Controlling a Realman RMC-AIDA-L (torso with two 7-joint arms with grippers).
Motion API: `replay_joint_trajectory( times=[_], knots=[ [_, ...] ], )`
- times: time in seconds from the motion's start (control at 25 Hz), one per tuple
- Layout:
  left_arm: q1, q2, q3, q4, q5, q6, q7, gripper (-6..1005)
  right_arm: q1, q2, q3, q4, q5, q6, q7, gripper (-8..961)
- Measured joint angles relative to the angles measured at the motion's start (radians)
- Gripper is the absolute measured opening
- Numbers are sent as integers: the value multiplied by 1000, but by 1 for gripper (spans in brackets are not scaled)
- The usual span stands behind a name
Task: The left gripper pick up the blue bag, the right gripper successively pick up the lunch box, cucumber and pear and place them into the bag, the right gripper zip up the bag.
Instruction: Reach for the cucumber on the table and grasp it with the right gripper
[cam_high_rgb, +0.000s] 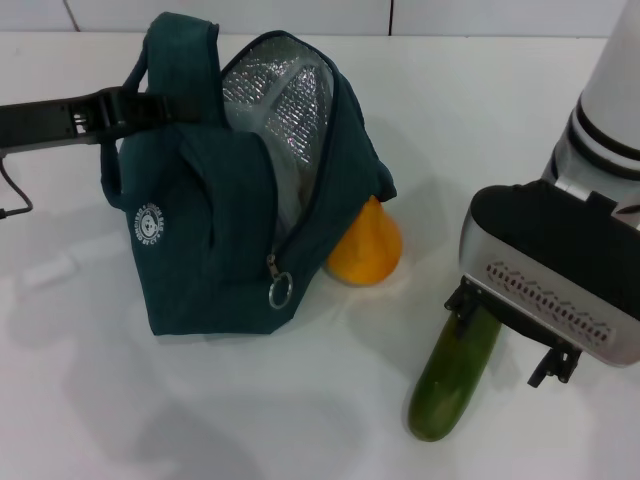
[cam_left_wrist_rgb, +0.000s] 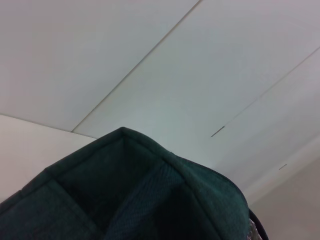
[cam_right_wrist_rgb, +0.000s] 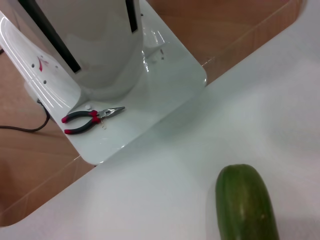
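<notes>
The blue bag (cam_high_rgb: 210, 240) stands on the white table, its zip open and its foil lining (cam_high_rgb: 280, 95) showing. The ring zip pull (cam_high_rgb: 280, 290) hangs at the front. My left gripper (cam_high_rgb: 135, 105) is shut on the bag's handle at the upper left; the bag's top shows at the bottom of the left wrist view (cam_left_wrist_rgb: 125, 200). The pear (cam_high_rgb: 365, 248) lies against the bag's right side. The cucumber (cam_high_rgb: 450, 385) lies at the front right, its far end under my right gripper (cam_high_rgb: 507, 335), whose fingers stand apart. Its end shows in the right wrist view (cam_right_wrist_rgb: 247, 207). The lunch box is not visible.
The table (cam_high_rgb: 200, 420) reaches to a tiled wall at the back. In the right wrist view the table's edge drops to a wooden floor, with the robot's white base (cam_right_wrist_rgb: 170, 85) and red-handled pliers (cam_right_wrist_rgb: 92, 116) lying on it.
</notes>
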Motion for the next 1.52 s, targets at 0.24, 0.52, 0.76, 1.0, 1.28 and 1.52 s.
replay_joint_trajectory(
  times=[0.24, 0.52, 0.76, 1.0, 1.28, 1.52],
  knots=[
    [-1, -2, 5, -3, 0, -12, 4, 40, 8, 1, -22, 22, 2, 17, -1, 796],
    [-14, -2, 3, -35, 0, -17, 25, 40, 10, 1, -25, 63, 21, 35, -9, 795],
    [-16, -2, 6, -38, 0, -24, 27, 40, 23, 1, -25, 92, 49, 40, -15, 795],
    [-13, -2, 7, -38, 0, -25, 27, 40, 30, 1, -25, 110, 54, 34, -15, 795],
    [-11, -2, 8, -38, 0, -25, 30, 40, 39, 1, -36, 136, 54, 44, -15, 796],
    [-10, -3, 8, -38, 0, -25, 33, 40, 51, 1, -32, 159, 56, 48, -25, 796]
  ],
)
